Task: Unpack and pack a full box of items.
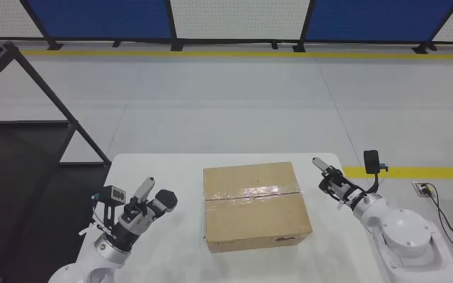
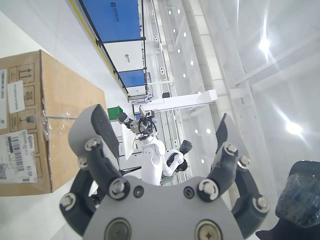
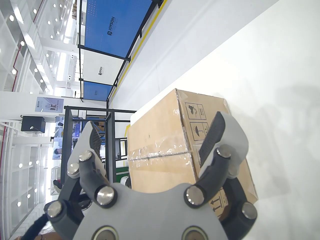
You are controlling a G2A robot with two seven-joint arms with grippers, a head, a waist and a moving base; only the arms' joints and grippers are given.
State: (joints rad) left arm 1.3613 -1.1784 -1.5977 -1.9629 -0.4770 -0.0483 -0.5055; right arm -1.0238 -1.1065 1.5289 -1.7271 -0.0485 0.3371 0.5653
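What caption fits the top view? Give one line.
Taped cardboard box between open left end effector and open right end effector.

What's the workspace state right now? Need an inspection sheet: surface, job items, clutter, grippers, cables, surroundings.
Surface: white table, no spills or marks visible.
Job's things: cardboard box stands mid-table, flaps shut, clear tape over the top seam, labels on its sides. Contents hidden.
Clutter: nothing seen.
Grippers: left gripper open, holding nothing, beside one end of the box and apart from it. Right gripper open, holding nothing, at the opposite end, also apart.
Cables: floor cable runs from a socket beside the table, off the work surface.
Surroundings: blue and white partition panels behind a yellow floor line; black frame next to the table.
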